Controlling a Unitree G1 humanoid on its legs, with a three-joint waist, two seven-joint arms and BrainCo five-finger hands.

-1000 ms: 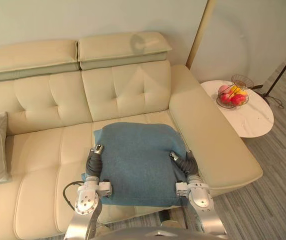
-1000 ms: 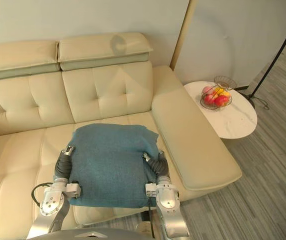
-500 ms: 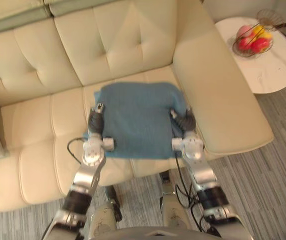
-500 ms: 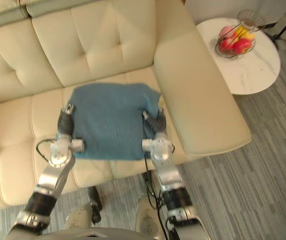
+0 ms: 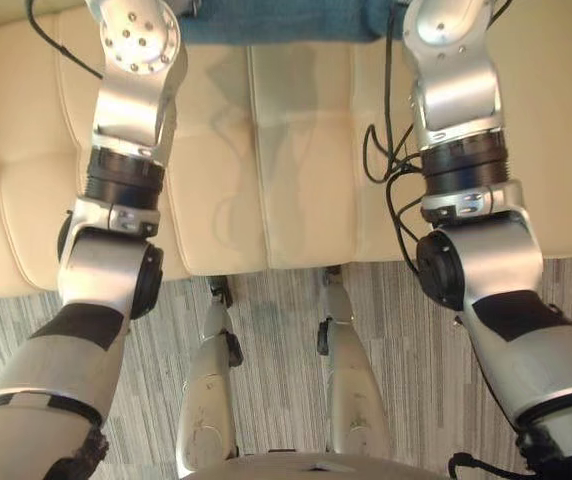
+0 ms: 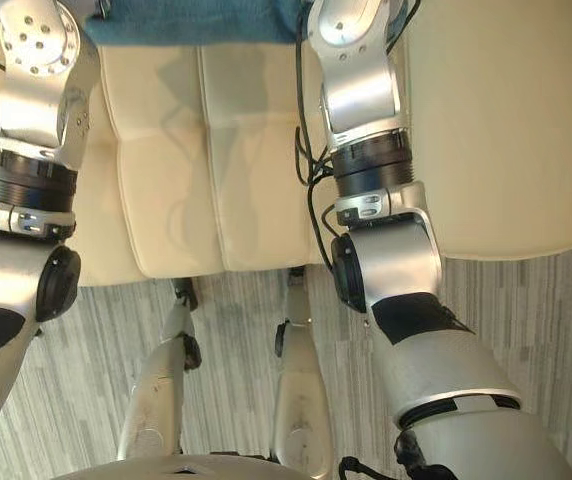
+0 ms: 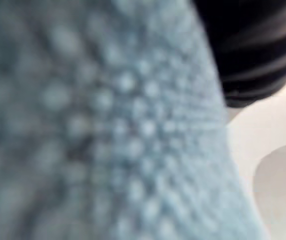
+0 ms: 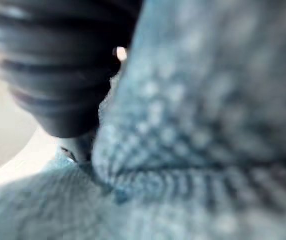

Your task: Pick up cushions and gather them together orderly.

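Note:
A blue knitted cushion is held above the cream sofa seat, and just its near edge shows at the top of the eye views. Both arms reach up along its two sides. In the left wrist view the blue knit lies right against the camera, beside the dark ribbed cover of my left hand. The right wrist view has the same fabric pressed beside the cover of my right hand. The cushion hides how both hands grip it.
The sofa's wide armrest runs along the right side. The front edge of the seat lies just ahead of me, with grey wood-look floor below it.
The camera has tipped steeply down, so the sofa back, side table and fruit basket have left the picture. The blue cushion is still held between both arms above the seat.

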